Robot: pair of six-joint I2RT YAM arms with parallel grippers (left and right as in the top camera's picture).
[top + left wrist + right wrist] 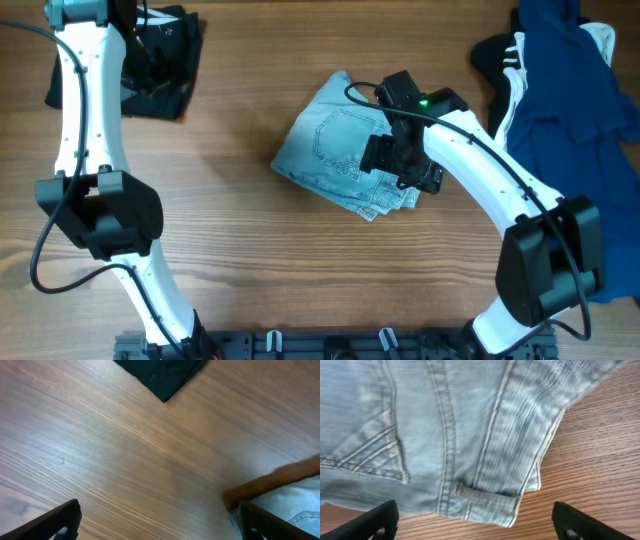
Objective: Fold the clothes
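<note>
The jeans [340,145] lie near the middle of the table [240,230] as a compact bundle of several layers, so the folding of this garment looks close to done. The right gripper [475,527] hangs low over the bundle's right end with its fingers spread wide, holding nothing. The likely choice now is one more tuck or a press to flatten the bundle. After that comes a reach to the loose pile [565,100] at the far right, where navy, white and black garments lie crumpled over one another. Any further tuck would call for a pinch through the whole stack at an edge, since thick denim resists bending and tends to spring open.

The denim is pale, faded and stiff-looking. It has raised double seams, a stitched back pocket and a belt loop [480,495] near the waistband edge. Frayed hems [385,207] poke out at the near right corner.

The left gripper [160,527] is also open and empty, over bare wood-grain table. It is near a black garment [165,60] that lies flat and limp at the far left.
</note>
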